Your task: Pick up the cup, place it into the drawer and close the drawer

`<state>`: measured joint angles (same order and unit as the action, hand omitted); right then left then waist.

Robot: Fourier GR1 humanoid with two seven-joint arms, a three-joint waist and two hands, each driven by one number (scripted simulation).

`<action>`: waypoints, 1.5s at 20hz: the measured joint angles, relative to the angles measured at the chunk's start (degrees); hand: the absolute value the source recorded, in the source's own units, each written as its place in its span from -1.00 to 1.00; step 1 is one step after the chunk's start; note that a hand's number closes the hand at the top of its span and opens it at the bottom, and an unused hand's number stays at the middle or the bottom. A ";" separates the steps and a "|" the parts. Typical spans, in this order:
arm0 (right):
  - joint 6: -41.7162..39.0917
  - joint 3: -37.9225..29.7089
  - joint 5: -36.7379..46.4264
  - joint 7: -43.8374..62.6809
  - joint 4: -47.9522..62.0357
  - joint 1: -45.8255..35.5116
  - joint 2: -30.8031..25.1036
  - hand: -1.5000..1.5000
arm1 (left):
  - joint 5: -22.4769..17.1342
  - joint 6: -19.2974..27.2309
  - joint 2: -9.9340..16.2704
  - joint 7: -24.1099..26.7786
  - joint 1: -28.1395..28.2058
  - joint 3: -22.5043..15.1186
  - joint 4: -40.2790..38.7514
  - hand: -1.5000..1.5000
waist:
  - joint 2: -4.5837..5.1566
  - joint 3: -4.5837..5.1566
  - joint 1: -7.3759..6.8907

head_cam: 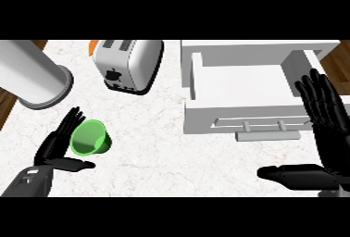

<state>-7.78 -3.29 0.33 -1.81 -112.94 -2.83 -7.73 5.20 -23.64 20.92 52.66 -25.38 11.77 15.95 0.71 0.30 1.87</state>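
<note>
1. While the drawer stands open at 1 o'clock, the cup lies tipped at 8 o'clock on the counter.
2. Left robot hand – fingers spread, beside the cup.
3. Right robot hand – spread, at 4 o'clock.

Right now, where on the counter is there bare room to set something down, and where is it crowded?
Bare counter lies between the green cup and the open drawer, and below the drawer's handle. The far left is crowded: a white cylinder and toaster stand close. The left hand sits beside the cup; the right hand rests at the drawer's right.
</note>
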 measured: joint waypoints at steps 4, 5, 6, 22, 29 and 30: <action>0.08 0.11 0.28 -0.22 0.61 -0.46 0.17 -1.00 | 0.35 0.21 -0.35 0.74 -1.08 -0.30 -1.28 -1.00 | 0.09 0.01 0.07; -0.17 -0.33 -0.11 -0.08 0.67 -0.71 -0.17 -1.00 | 0.40 -0.09 -0.09 0.77 -1.16 -0.40 -1.44 -1.00 | 0.07 0.01 0.02; -0.23 -0.59 -0.28 0.18 1.19 -1.54 -0.37 -1.00 | 0.33 -0.22 -0.29 0.68 -1.60 -0.38 -1.73 -1.00 | 0.08 0.00 -0.04; -1.10 -1.00 -1.37 0.97 1.91 -2.43 -0.63 -1.00 | -1.03 -4.47 -4.85 0.03 -3.20 -1.30 -1.80 1.00 | 0.12 0.04 0.09; -1.32 -1.29 -1.52 0.70 2.52 -2.36 -0.72 -1.00 | -2.38 -8.74 -6.71 -1.77 -3.50 -2.18 -0.28 1.00 | 0.05 0.01 -0.01; -1.28 -1.22 -1.51 0.98 2.54 -2.58 -0.69 -1.00 | -2.86 -9.42 -6.85 -2.03 -3.52 -2.07 -0.19 1.00 | 0.07 0.02 -0.03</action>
<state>-9.06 -4.51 -1.19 -0.83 -110.40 -5.41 -8.43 2.34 -33.07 14.07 50.63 -28.90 9.70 15.75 0.78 0.32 1.84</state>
